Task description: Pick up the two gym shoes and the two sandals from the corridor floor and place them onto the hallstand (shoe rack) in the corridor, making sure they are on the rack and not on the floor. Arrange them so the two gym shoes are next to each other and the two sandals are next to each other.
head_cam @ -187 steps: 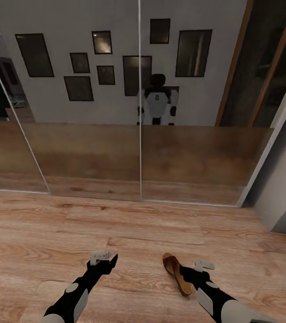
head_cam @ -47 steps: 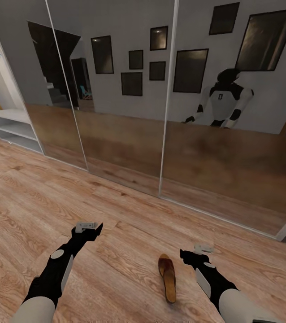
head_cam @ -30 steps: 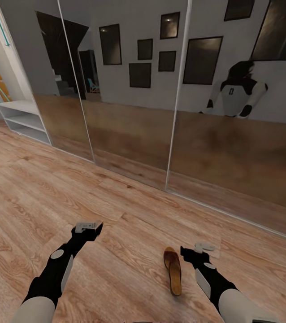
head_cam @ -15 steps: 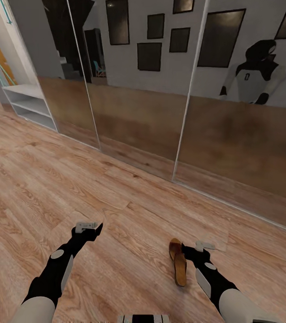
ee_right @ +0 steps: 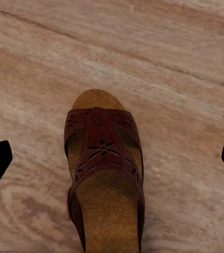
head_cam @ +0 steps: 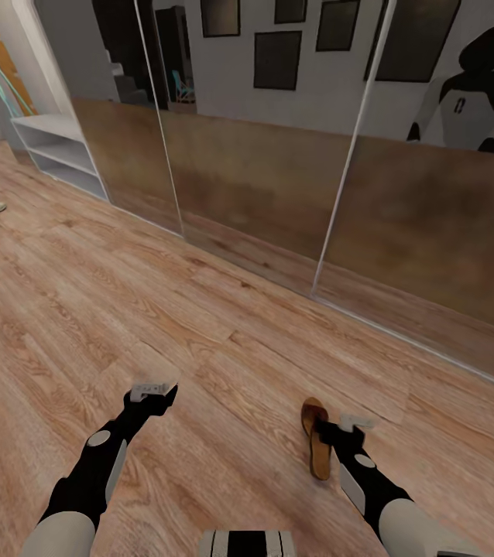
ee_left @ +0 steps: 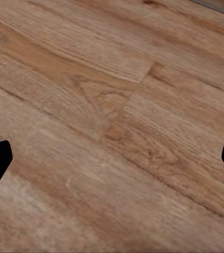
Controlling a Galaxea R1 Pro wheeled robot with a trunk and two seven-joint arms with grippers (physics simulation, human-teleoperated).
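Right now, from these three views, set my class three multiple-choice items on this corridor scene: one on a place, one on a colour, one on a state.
1. Where does the sandal lie?
A. on the hallstand
B. on the floor beside the right gripper
C. in the left gripper

2. What colour are the sandal's straps?
A. dark maroon
B. white
C. blue

3. How do the left gripper's jaws stand?
A. shut on a shoe
B. open, empty
C. shut on a sandal

Answers: 1 B, it rests on the floor by the right gripper. 2 A, the right wrist view shows maroon straps. 3 B, both fingertips stand apart over bare planks.
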